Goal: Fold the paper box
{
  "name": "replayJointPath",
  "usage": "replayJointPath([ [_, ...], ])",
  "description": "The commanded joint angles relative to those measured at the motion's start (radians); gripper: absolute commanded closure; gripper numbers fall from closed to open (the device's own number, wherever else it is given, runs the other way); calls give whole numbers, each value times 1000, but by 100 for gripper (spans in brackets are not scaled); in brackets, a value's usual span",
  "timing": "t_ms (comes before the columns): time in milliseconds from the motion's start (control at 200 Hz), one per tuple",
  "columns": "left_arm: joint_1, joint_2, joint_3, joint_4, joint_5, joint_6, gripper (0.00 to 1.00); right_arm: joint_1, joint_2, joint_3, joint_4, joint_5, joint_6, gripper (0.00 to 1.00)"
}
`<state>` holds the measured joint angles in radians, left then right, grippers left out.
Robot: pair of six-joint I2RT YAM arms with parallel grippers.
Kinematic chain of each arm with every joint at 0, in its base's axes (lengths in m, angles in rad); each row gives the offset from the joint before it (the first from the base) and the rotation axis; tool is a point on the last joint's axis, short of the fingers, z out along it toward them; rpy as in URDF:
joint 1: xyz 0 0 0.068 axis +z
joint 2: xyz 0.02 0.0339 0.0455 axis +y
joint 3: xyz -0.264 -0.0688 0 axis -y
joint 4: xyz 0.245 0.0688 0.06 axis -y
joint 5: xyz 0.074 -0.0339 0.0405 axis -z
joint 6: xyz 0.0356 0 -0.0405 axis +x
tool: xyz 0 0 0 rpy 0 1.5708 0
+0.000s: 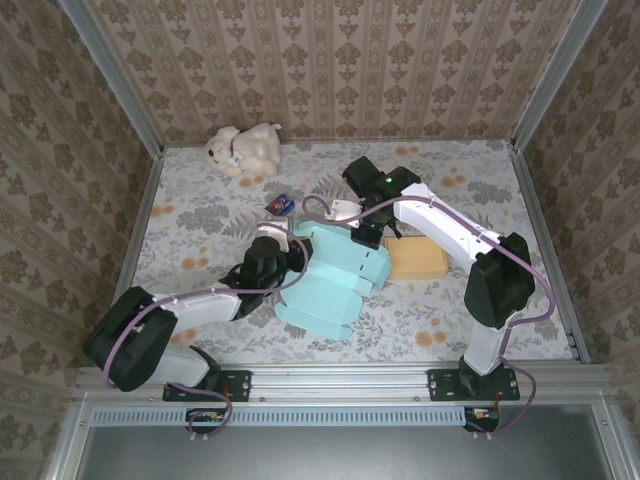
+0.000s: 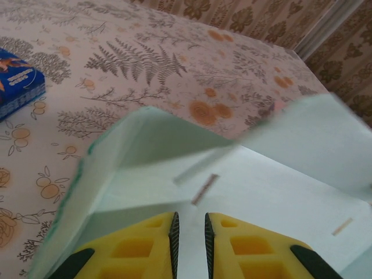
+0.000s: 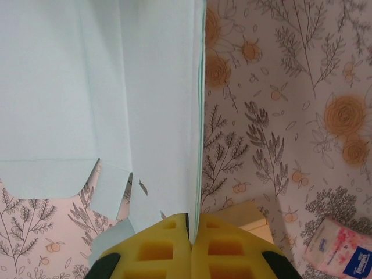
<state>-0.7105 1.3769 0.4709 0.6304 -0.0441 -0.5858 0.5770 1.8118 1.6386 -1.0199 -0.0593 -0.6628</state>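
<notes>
**A:** Where's the pale mint-green card box blank (image 1: 335, 285)?

**B:** Half-folded on the flower-print tablecloth (image 1: 200, 215), held between the two arms. The right gripper (image 3: 189, 220) has its yellow fingers pressed together on one side edge. The panels run away ahead of it and to its left.

**A:** Left gripper?

**B:** The left gripper (image 2: 190, 224) is at the opposite side of the box, tips over an inner panel. A raised flap arches just ahead of them. There's a narrow slit between the fingers; can't tell whether any card is pinched in it.

**A:** Anything else close by?

**B:** A tan rectangular block (image 1: 415, 262) sits just beside the right gripper, next to the box. A pink-and-white tissue pack (image 3: 343, 256) lies off to that gripper's right. A small blue printed packet (image 2: 17, 84) is ahead and left of the left gripper, apart from the box. A cream plush toy (image 1: 243, 148) lies well beyond it, near the back wall.
</notes>
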Motion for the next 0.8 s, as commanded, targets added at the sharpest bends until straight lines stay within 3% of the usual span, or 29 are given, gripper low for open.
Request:
replayJointPath([
  [0,44,38,22,62,78,-61,79,3,-31,-14,4,8,-22,100],
  [165,103,74,32,96,146,-78,79,3,-31,-33,5,5,-33,100],
  [465,177,29,31,50,171,-65,78,7,-18,-57,13,7,-52,100],
  [795,180,-77,48,-32,179,-3,78,19,3,-51,21,10,-58,100],
])
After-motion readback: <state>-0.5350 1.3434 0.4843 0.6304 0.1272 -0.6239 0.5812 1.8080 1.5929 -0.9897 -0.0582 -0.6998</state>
